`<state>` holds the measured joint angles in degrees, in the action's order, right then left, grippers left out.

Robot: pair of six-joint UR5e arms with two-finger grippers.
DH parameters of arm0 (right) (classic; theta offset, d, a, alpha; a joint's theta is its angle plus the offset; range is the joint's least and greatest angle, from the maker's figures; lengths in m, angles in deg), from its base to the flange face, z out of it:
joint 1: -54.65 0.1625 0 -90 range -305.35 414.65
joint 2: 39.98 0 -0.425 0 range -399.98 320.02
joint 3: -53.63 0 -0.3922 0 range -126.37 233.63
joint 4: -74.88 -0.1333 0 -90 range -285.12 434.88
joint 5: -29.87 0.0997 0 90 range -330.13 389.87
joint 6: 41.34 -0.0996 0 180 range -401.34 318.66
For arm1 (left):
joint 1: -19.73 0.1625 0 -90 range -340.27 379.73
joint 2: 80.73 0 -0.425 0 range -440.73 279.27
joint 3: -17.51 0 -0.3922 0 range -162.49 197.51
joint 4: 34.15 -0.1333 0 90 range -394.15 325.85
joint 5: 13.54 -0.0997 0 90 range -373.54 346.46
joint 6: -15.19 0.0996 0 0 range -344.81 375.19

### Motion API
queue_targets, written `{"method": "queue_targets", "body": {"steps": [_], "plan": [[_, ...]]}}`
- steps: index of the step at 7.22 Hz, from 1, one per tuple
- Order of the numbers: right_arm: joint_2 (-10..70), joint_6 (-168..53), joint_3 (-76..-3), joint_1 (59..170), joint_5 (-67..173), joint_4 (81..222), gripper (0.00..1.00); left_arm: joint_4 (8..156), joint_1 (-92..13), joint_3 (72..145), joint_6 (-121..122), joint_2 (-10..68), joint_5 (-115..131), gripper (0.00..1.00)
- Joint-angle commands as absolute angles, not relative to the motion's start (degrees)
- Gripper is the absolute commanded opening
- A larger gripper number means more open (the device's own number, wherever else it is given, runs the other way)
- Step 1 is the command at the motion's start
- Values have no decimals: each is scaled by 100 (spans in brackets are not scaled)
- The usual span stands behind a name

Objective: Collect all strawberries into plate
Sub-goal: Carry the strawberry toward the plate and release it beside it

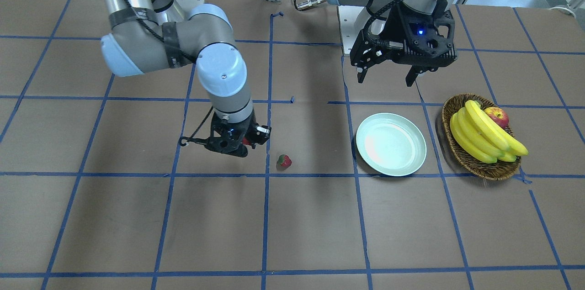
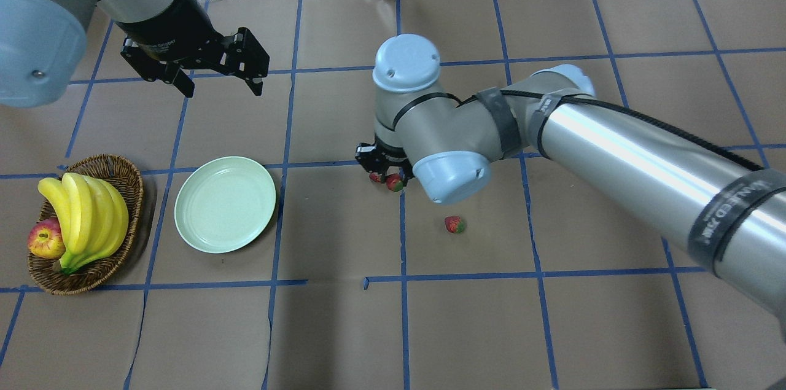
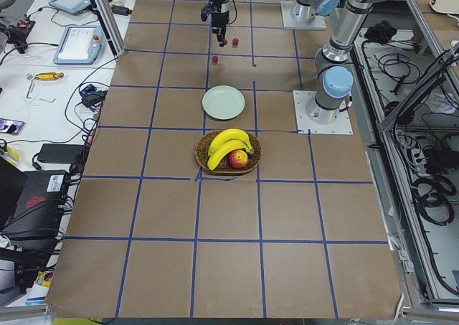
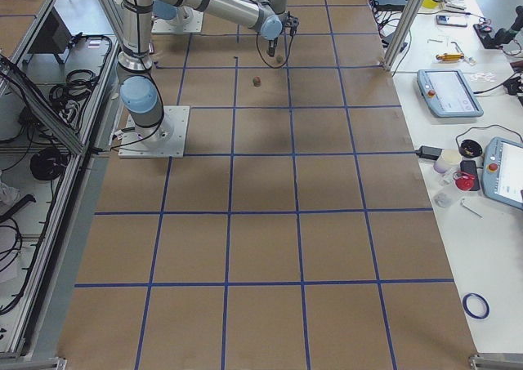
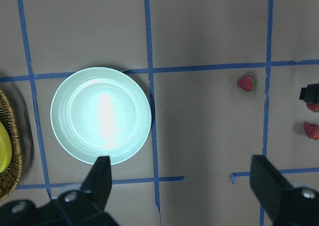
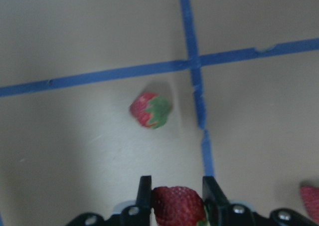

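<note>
Over on the robot's right side of the tabletop [image 2: 338, 328], the right gripper [image 6: 175, 188] is clamped on one strawberry [image 6: 178, 208]. The wrist cam shows the berry pinched snugly between the two fingers, lifted off the surface.

The other two berries are loose on the tabletop. One lies just beside a crossing of the blue tape lines [image 6: 151, 110], on the plate side of the gripper. The other [image 2: 454, 224] sits on the far side from the plate, a bit closer to the robot. In the overhead view two red blobs sit right under the right gripper, and honestly I can't tell from that angle which one is the held berry and which is on the tabletop.

What the next move hinges on, I'd say: the plate [image 2: 225, 204] lies off to the robot's left of the loaded gripper, well apart from it, with no berries in it yet. So it's a sideways carry toward the left. The loose berry by the tape cross is roughly on that line, so the gripper should stay high enough to pass over it. The plate is round, so approach angle shouldn't matter much.

The left gripper [image 2: 221, 89] hangs up high near the plate, fingers spread wide and holding nothing. It's the nearer one to the plate, but the right one has the berry. The basket [image 2: 132, 193] of bananas is just beyond the plate, so don't overshoot.
</note>
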<state>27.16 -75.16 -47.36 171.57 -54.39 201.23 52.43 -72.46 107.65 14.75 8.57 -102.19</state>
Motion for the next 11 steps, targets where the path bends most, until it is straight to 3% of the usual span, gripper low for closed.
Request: {"method": "queue_targets", "body": {"steps": [1, 3, 4, 5, 6, 8, 10, 11], "plan": [[2289, -7965, -4683, 17847, -5257, 20723, 26, 5251, -7246, 10734, 1466, 865, -10213, 100], [2015, -7949, -4727, 17945, -5275, 20759, 29, 5251, -7246, 10751, 1475, 848, -10222, 100], [2032, -7957, -4736, 17937, -5336, 20733, 41, 5251, -7246, 10760, 1475, 839, -10222, 100], [2049, -7949, -4727, 17937, -5345, 20759, 91, 5251, -7246, 10769, 1475, 848, -10222, 100], [2075, -7940, -4692, 17937, -5354, 20751, 100, 5251, -7246, 10760, 1483, 848, -10222, 100], [2416, -7652, -4735, 17823, -5467, 20489, 100, 5251, -7246, 10751, 1483, 839, -10222, 100], [3005, -6765, -4762, 17220, -6012, 18928, 100, 5251, -7246, 10760, 1483, 839, -10222, 100], [3120, -6414, -4971, 16798, -5995, 18862, 100, 5251, -7246, 10769, 1483, 848, -10222, 100]]}}
